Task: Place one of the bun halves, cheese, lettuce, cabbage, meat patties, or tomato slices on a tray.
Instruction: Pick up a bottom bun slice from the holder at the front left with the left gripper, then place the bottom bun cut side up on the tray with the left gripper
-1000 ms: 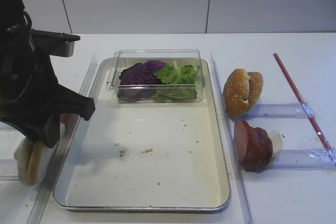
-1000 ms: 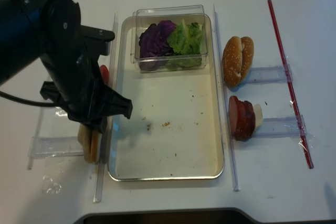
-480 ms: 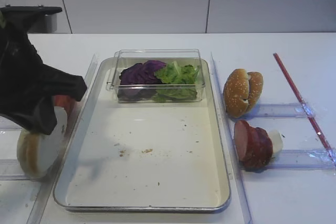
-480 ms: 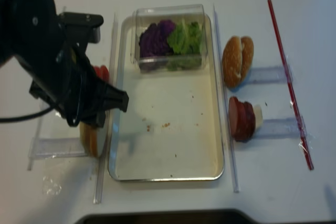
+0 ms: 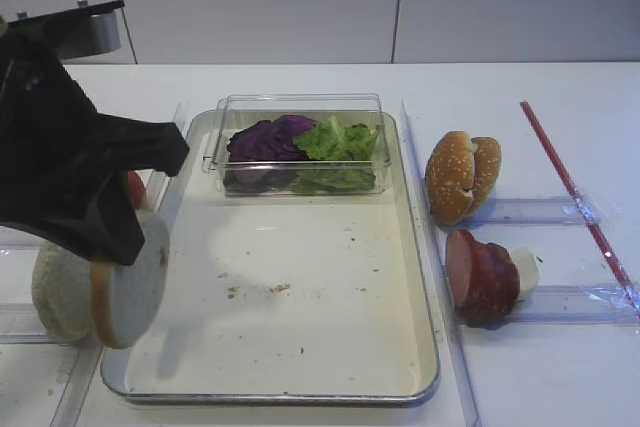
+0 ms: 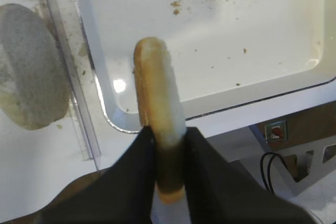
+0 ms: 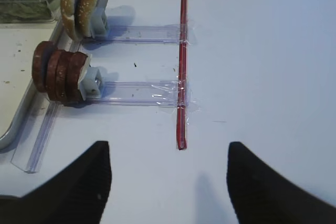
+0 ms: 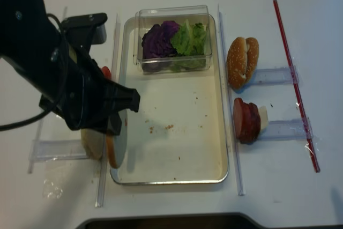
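My left gripper (image 6: 167, 132) is shut on a bun half (image 6: 157, 98), a flat disc with a tan crust, held on edge. It hangs over the left rim of the silver tray (image 5: 300, 287), white face toward the tray (image 8: 177, 132). A greyish bun half (image 5: 55, 292) stays in the rack to the left. Cabbage (image 5: 262, 139) and lettuce (image 5: 340, 142) fill a clear box at the tray's far end. Meat patties (image 5: 482, 272) stand on edge right of the tray. Tomato slices (image 8: 106, 72) peek out behind the left arm. Cheese is out of view. My right gripper (image 7: 169, 148) is open over bare table.
Sesame bun tops (image 5: 462, 175) stand on edge in a clear rack beyond the patties. A red strip (image 7: 182, 61) runs along the table at the far right. Clear plastic rails (image 5: 430, 247) flank both long sides of the tray.
My left gripper has lifted the bun half out of the left rack and carried it right, up to the tray's left rim. The other bun half stayed behind.
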You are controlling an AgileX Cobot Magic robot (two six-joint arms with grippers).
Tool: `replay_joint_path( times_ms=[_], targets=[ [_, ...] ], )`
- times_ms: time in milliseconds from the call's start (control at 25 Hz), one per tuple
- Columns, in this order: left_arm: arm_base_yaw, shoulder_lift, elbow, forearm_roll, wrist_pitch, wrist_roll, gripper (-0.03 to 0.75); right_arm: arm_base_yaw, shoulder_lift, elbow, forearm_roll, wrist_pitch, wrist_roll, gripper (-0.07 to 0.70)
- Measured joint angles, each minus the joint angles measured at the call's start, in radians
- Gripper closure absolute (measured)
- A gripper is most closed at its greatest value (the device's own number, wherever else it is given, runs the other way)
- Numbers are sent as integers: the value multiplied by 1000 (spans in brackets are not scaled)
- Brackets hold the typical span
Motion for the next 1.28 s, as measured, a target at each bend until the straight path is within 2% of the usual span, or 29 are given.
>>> replay_joint_path(
  times_ms=[200, 400, 600, 800, 920, 1120, 1280],
  targets=[
    [0, 9, 0, -40, 0, 21, 573, 0, 0, 0, 0, 0, 0, 124],
    [0, 36, 0, -152, -3, 99, 573, 0, 0, 0, 0, 0, 0, 124],
    [0, 112, 0, -293, -62, 230, 573, 0, 0, 0, 0, 0, 0, 124],
    [0, 202, 0, -457, -153, 399, 573, 0, 0, 0, 0, 0, 0, 124],
    [0, 242, 0, -498, -193, 466, 574, 0, 0, 0, 0, 0, 0, 124],
    [45, 300, 0, -532, -216, 526, 575, 0, 0, 0, 0, 0, 0, 124],
    [89, 322, 0, -620, -226, 601, 575, 0, 0, 0, 0, 0, 0, 124]
  ],
)
